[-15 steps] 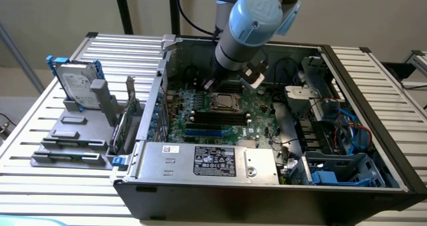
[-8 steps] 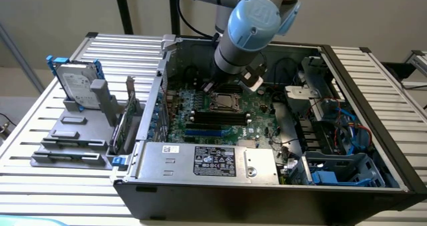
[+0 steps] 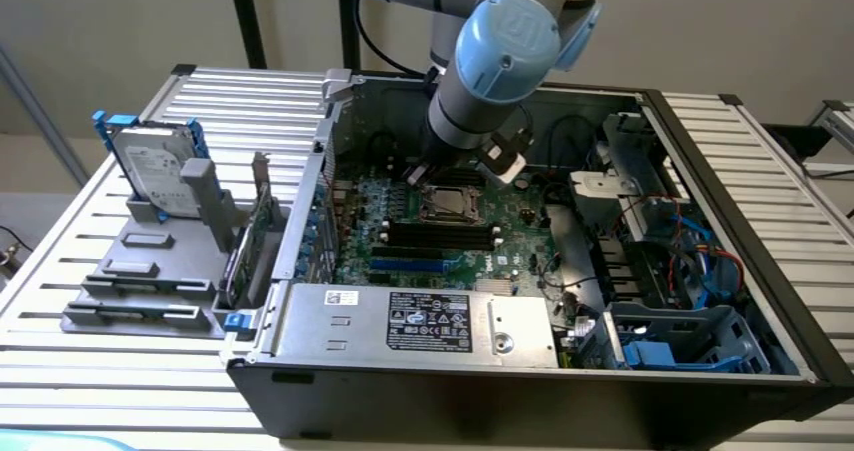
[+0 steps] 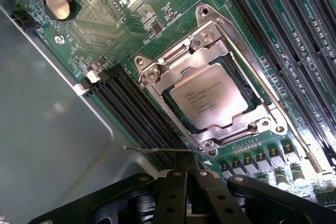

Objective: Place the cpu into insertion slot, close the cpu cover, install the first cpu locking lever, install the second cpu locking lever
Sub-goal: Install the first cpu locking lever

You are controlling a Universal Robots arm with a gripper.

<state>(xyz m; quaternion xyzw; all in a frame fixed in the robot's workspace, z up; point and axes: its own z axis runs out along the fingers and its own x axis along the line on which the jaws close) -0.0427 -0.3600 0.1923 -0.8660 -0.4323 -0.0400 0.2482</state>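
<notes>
Jaws: my gripper (image 4: pixel 187 176) is pinched shut, holding nothing I can see | cpu (image 4: pixel 215 95) lies flat in the insertion slot (image 4: pixel 244 85), cpu cover (image 4: pixel 176 65) down on it (keeps it put) | tip just beside a thin lever (image 4: pixel 157 149), I think for pushing.

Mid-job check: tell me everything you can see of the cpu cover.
The cpu cover is a silvery, shiny metal frame with a square cut-out, lying flat and closed over the cpu, whose pale printed top shows through the opening. Screws show around its corners. It sits on the green board between black memory strips. A thin lever runs along one side.
</notes>
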